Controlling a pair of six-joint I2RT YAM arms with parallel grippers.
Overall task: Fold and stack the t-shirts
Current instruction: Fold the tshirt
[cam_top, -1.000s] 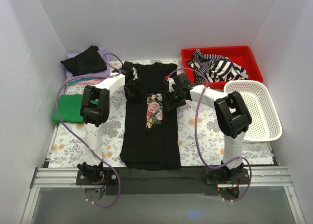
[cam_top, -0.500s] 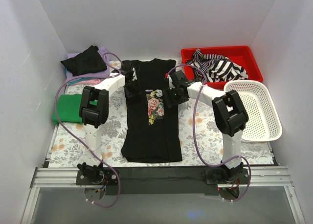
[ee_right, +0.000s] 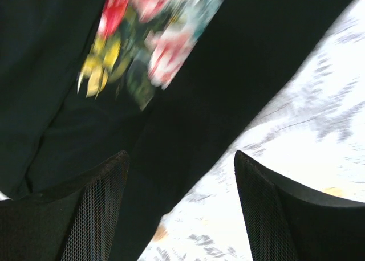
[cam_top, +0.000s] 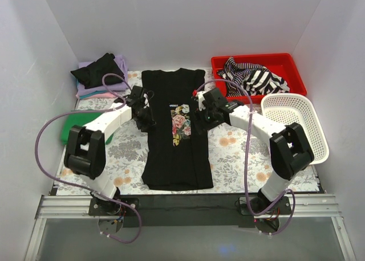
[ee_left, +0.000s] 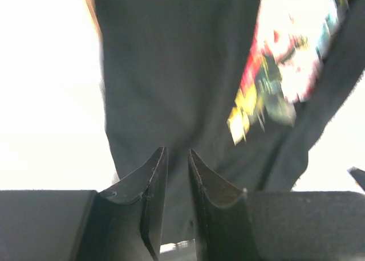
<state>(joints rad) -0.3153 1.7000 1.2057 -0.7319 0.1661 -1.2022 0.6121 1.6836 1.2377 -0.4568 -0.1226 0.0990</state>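
Observation:
A black t-shirt with a floral chest print point(cam_top: 177, 141) lies flat and lengthwise in the middle of the table, collar at the far end. My left gripper point(cam_top: 146, 117) hovers at its left edge, with only a narrow gap between the jaws and nothing in them. In the left wrist view point(ee_left: 177, 153) the shirt point(ee_left: 171, 73) lies below the gripper. My right gripper point(cam_top: 201, 115) is wide open and empty over the shirt's right edge. In the right wrist view point(ee_right: 181, 155) it straddles the shirt's hem point(ee_right: 188, 118) and the table covering.
A crumpled black shirt point(cam_top: 100, 70) sits on lilac point(cam_top: 121, 62) and pink ones at the far left. A green shirt point(cam_top: 77, 127) lies at the left edge. A striped shirt point(cam_top: 251, 78) fills a red bin point(cam_top: 291, 64). A white mesh basket point(cam_top: 316, 130) stands at the right.
Both grippers dragged the black shirt toward the far end, spreading it flat, then rose off it. The left arm swung out to the left and the right arm to the right.

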